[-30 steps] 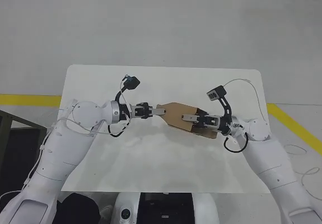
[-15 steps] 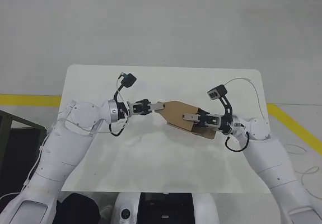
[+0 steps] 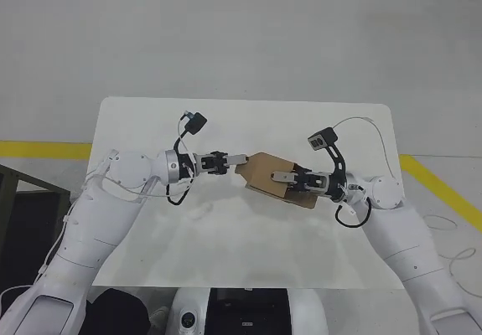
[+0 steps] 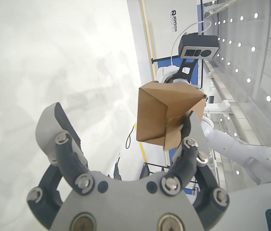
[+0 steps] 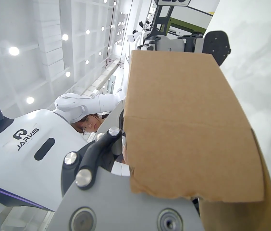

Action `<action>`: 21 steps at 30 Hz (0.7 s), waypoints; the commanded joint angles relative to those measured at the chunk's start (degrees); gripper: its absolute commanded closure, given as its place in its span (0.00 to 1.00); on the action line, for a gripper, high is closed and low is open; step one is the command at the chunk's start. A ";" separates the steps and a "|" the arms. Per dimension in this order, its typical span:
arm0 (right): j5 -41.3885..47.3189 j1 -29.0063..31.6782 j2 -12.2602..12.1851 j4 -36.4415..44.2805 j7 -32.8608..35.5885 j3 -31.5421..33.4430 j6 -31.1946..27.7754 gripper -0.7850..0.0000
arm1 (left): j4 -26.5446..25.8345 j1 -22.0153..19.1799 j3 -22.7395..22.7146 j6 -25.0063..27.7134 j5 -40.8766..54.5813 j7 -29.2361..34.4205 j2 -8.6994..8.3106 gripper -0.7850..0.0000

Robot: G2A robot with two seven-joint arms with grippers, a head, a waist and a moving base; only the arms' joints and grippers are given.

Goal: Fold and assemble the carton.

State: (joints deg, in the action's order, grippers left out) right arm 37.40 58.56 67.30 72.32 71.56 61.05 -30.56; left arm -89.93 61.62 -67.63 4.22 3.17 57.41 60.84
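Cardboard sits pinched in our right gripper [image 3: 287, 177]: the carton [image 3: 261, 166] hangs over the middle of the table [image 3: 224, 243]. Our left gripper [image 4: 124, 111] is spread wide, one finger against the end flap. If we push off the crease, we may buckle the flap or twist the carton out of that pinch.

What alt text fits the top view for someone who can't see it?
A brown carton is held over the white table in the right arm's jaws, while the left arm's jaws touch its opposite, pointed end.
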 commanded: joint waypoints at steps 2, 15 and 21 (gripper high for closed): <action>-0.08 -0.06 0.02 -0.11 0.04 0.03 0.02 1.00 | 0.15 -0.15 0.22 0.03 0.10 0.26 -0.01 0.00; 1.15 -0.44 0.26 -0.69 0.88 -0.04 -0.04 1.00 | 0.12 0.09 1.24 0.96 -0.70 0.75 -0.15 0.00; 1.74 -0.60 0.39 -0.79 1.71 -0.23 0.04 1.00 | 0.46 -0.08 1.98 1.19 -0.54 0.55 -0.07 0.00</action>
State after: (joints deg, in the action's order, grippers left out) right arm 39.10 57.98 67.67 71.56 73.20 60.84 -30.54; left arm -89.47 61.53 -65.77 5.39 2.56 57.90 60.75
